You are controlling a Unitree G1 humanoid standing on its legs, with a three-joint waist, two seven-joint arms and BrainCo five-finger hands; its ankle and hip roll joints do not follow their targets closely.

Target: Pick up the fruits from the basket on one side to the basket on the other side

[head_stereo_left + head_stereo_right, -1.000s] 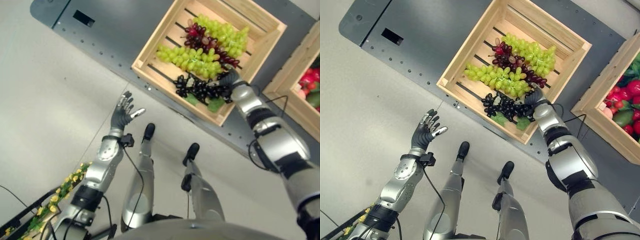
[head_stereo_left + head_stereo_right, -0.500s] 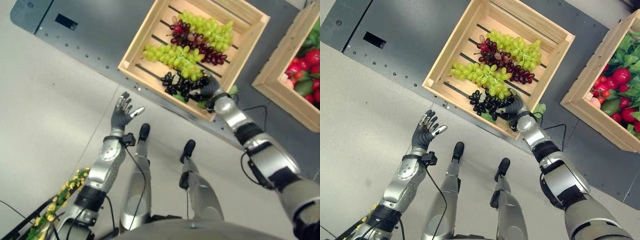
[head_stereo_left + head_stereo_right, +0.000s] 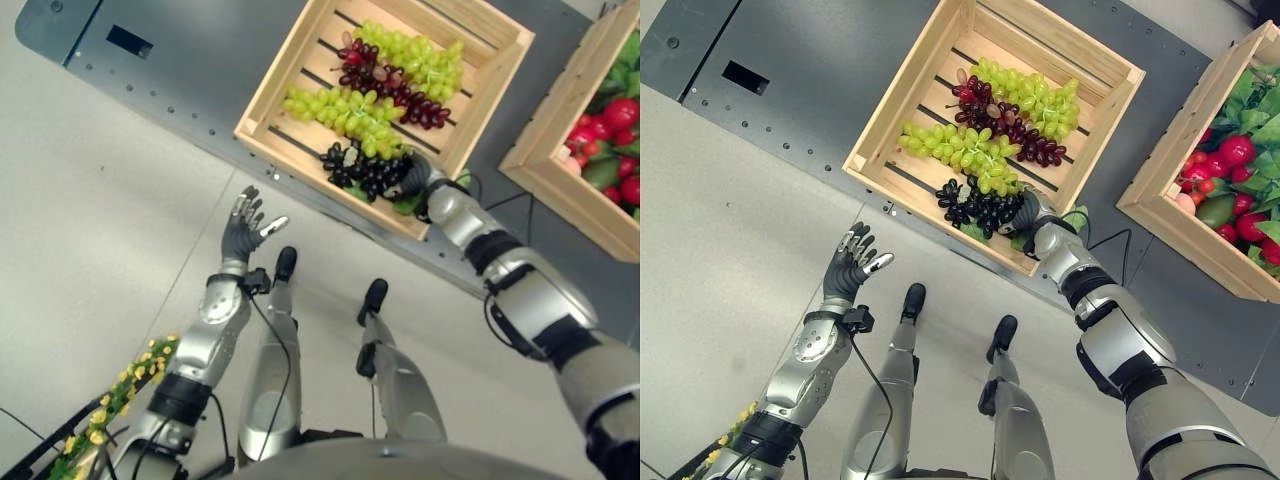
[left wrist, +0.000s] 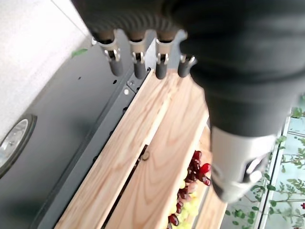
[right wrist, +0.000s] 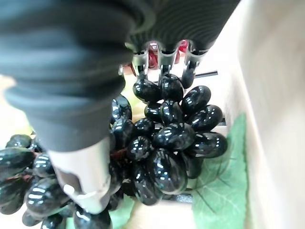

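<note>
A wooden crate on a dark platform holds two green grape bunches, a red bunch and a black bunch by its near wall. My right hand reaches over the crate's right wall onto the black bunch's right end. In the right wrist view its open fingers rest on the black grapes and the thumb lies over them at lower left. My left hand hangs open over the pale floor, short of the crate, holding nothing; its straight fingers point towards the crate's wooden side.
A second wooden crate with red and green produce stands to the right on the grey metal platform. A green leaf lies beside the black grapes. Yellow-flowered greenery shows at lower left on the floor.
The camera has shifted, so the whole scene sits slightly higher and further left. My right hand has slid further onto the black bunch. The left hand has kept its open pose.
</note>
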